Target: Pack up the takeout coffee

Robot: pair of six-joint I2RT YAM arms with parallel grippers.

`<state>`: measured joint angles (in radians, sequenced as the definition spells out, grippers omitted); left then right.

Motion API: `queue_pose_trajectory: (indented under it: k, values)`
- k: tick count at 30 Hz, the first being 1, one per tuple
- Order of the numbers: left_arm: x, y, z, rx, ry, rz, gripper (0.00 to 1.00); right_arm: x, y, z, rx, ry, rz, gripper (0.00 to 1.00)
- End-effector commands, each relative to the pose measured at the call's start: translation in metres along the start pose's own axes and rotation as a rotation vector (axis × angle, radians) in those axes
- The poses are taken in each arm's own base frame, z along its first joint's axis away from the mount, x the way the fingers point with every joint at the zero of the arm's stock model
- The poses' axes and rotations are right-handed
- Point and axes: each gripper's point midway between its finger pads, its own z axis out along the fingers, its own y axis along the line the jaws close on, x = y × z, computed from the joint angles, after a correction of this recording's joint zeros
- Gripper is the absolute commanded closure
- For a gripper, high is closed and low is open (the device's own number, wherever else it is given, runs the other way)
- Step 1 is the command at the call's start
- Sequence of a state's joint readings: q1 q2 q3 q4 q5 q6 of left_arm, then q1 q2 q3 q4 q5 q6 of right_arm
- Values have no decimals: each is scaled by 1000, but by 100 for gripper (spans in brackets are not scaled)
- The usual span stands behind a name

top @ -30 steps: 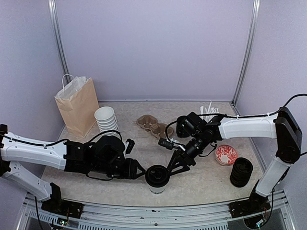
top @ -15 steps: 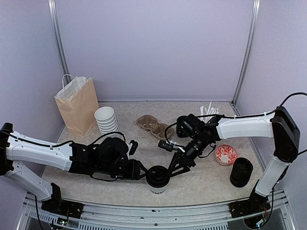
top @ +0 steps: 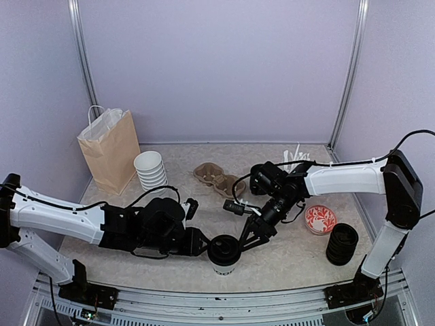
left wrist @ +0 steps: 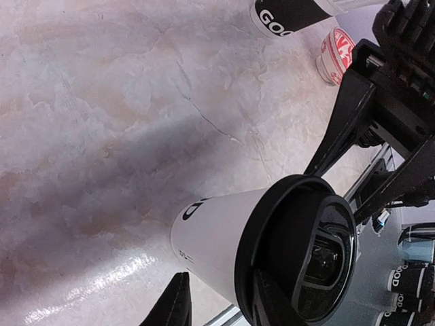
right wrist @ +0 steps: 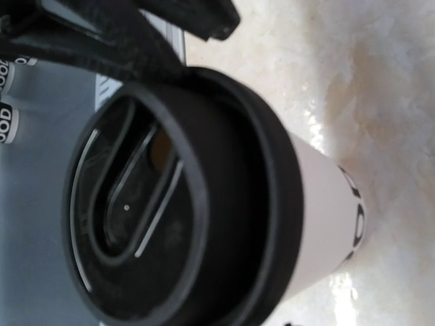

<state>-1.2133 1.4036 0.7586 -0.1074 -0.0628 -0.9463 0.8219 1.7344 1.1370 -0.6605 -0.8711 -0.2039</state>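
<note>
One takeout coffee (top: 223, 252), a white paper cup with a black lid, stands upright near the table's front edge. My left gripper (top: 202, 246) reaches it from the left. In the left wrist view its fingers (left wrist: 178, 305) are at the lid rim. A gap shows beside one finger, so it is open. My right gripper (top: 245, 241) touches the lid's right edge. In the right wrist view the lid (right wrist: 170, 204) fills the picture.
A brown paper bag (top: 109, 149) and a stack of white cups (top: 150, 168) stand at the back left. A cardboard two-cup tray (top: 219, 178) lies behind the arms. At the right are a cup of white sticks (top: 296, 159), a red patterned dish (top: 320, 219) and stacked black lids (top: 342, 243).
My left gripper has slid right up to the cup and its jaws have narrowed. The right gripper has barely moved. The cup has stayed put.
</note>
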Motion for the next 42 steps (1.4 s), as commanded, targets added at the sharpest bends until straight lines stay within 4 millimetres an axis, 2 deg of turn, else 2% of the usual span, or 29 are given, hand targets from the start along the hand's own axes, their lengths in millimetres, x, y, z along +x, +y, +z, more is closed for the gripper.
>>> queue_pose_trajectory:
  k: [1,7,11,15,18,25,30,33,35,38,42]
  values:
    - [45,35,14,-154,151,95,68,-10,-23,4,161,8,-119,59]
    - [-3,4,-9,-127,-1,152,61,-25,8,-14,105,-39,-232,52]
    - [-36,-22,-22,-71,-97,200,54,-18,23,-14,34,-48,-253,46]
    - [-46,-51,-28,-12,-123,244,45,-10,37,-10,-38,-48,-260,44]
    - [-40,-50,-29,-23,-100,216,44,-2,44,-6,-53,-31,-281,43]
    - [-10,-23,-37,-98,-21,82,44,22,57,10,-79,49,-326,44]
    - [14,-18,-44,-71,37,-17,44,28,44,11,-7,83,-314,46]
    - [29,-20,-49,-47,69,-57,45,24,39,7,8,68,-295,48]
    - [38,-23,-49,-6,95,-87,49,19,37,6,1,51,-278,50]
    - [50,-22,-46,24,130,-100,55,13,25,7,28,54,-252,58]
    - [52,-24,-42,31,140,-87,57,6,16,6,29,47,-223,60]
